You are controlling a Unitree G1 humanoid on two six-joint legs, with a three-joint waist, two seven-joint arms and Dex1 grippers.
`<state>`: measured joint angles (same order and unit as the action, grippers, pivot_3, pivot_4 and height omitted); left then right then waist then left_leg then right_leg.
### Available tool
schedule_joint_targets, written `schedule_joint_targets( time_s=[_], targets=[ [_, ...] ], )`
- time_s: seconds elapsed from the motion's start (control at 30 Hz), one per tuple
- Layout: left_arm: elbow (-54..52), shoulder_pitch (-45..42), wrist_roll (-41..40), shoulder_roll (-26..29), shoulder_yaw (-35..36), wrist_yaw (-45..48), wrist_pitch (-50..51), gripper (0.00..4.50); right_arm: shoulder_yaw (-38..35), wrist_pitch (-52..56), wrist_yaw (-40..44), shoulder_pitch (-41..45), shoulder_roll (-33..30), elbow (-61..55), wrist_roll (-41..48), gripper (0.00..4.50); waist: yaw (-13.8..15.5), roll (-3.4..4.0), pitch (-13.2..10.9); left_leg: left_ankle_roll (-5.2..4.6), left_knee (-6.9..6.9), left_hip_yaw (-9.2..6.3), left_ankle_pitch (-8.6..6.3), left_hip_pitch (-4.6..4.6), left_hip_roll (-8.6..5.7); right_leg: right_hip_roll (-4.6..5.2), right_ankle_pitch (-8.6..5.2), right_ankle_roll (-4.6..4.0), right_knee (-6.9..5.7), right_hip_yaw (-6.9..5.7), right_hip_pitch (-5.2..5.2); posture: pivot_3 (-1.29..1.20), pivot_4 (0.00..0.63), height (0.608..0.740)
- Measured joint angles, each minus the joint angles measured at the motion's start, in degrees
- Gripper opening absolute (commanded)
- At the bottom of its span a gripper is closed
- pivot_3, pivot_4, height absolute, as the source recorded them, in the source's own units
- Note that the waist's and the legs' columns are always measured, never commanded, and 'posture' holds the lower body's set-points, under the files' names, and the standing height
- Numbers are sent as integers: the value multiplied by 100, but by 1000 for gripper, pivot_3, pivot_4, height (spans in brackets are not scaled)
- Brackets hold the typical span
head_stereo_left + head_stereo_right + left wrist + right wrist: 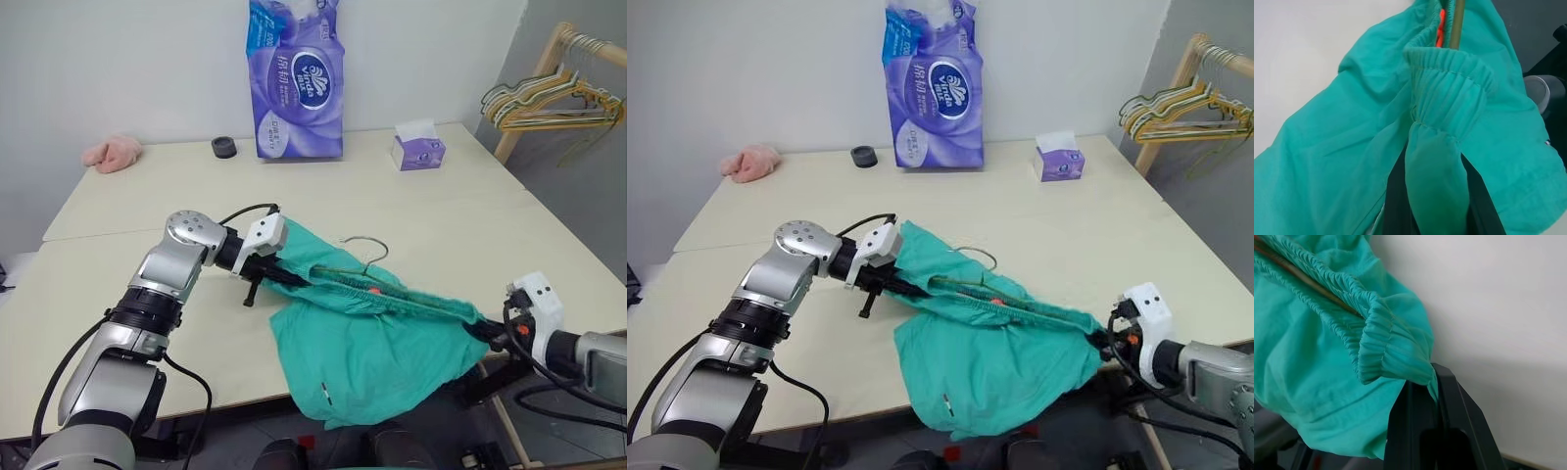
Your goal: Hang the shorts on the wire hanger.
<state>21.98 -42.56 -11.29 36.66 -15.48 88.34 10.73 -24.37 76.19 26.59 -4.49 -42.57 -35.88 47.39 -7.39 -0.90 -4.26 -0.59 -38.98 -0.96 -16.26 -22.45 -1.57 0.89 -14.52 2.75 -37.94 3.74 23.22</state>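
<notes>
- Spreading across most of the head views, the pale table (411,211) carries most things; its near edge runs from 8 o'clock to 4 o'clock.
- Stretched between the two grippers at the near edge, the shorts (377,357) sit just right of centre, the gathered waistband pulled taut in a line from 10 o'clock to 4 o'clock, and the loose legs hang past the table's near edge toward 6 o'clock.
- Standing upright against the wall at 12 o'clock is a purple tissue pack (296,83).
- At 2 o'clock, off the table, a wooden rack (549,64) holds a bunch of spare hangers (549,103).
- Lying inside the waistband, the wire hanger (367,257) shows its hook above the fabric at centre; in the left wrist view its olive wire (1457,24) runs along the elastic beside an orange tag (1441,29).
- A pink cloth lump (111,154) rests at 10 o'clock on the far left corner.
- A small purple tissue box (418,147) sits at 1 o'clock.
- The left gripper (266,276), left of centre, is clamped on the waistband's left end.
- The right gripper (490,338), at 4 o'clock, is pinched on the waistband's right end.
- A dark tape roll (223,148) lies at 11 o'clock, just beside the tissue pack.
</notes>
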Motion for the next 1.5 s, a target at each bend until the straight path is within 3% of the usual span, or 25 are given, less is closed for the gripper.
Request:
schedule_joint_targets(
  time_s=[0.17, 0.37, 0.53, 0.63, 0.9, 1.03, 1.17, 1.5],
  targets=[
    [82, -10, 52, -58, -4, -83, -95, 0, 398, -467, 256, -50, -389, 126, -198, 31, -51, 1, -1, -1, 0, 4, -1, 3, 1, 0, -2, 3, -2, 4, 0, -201, 61, 740],
    [98, -39, 118, -266, 8, -383, -119, 0, 1118, -805, 398, 1076, -1001, 82, -514, 31, -62, 1, -2, -2, 1, 5, -2, 6, 5, 0, -2, 2, -1, 6, 1, -202, 63, 740],
    [43, 23, 118, -395, 11, -574, -100, 0, 2007, -969, 462, 1478, -1035, -122, -738, 31, -48, -2, -3, -2, 1, 0, -2, 0, 6, 3, 0, -1, 3, 1, 1, -199, 65, 740],
    [31, 114, 118, -436, 11, -652, -96, 0, 2357, -1100, 453, 1536, -982, -146, -932, 622, -51, -2, -3, -3, -1, 3, -2, 0, 4, 6, 1, -1, 2, 4, 1, -198, 65, 740],
    [-1, 169, 117, -452, 9, -663, -107, 0, 2472, -1636, 864, 1466, -1659, -171, -1469, 3360, -50, -2, -3, -2, -1, 1, -2, 1, 4, 7, 1, -1, 4, 1, 2, -202, 70, 740],
    [-11, 207, 114, -461, 9, -654, -118, 0, 2002, -1624, 1164, 1001, -1929, -161, -1454, 3360, -47, -4, -4, -3, -1, 2, -2, 0, 4, 7, 1, -1, 4, 1, 1, -207, 71, 740],
    [-10, 212, 115, -490, 9, -651, -127, 0, 1871, -1587, 1216, 966, -1696, 39, -1402, 3360, -53, -5, -4, -3, -1, 4, -2, 4, 5, 6, 1, -1, 3, 3, 0, -207, 71, 740],
    [13, 214, 117, -540, 7, -632, -204, 0, 3369, -2168, 1443, 2097, -1155, 1308, -2229, 3360, -67, -3, -5, -3, -1, 9, -2, 5, 4, 6, 2, -2, 2, 6, 1, -200, 65, 740]
  ],
)
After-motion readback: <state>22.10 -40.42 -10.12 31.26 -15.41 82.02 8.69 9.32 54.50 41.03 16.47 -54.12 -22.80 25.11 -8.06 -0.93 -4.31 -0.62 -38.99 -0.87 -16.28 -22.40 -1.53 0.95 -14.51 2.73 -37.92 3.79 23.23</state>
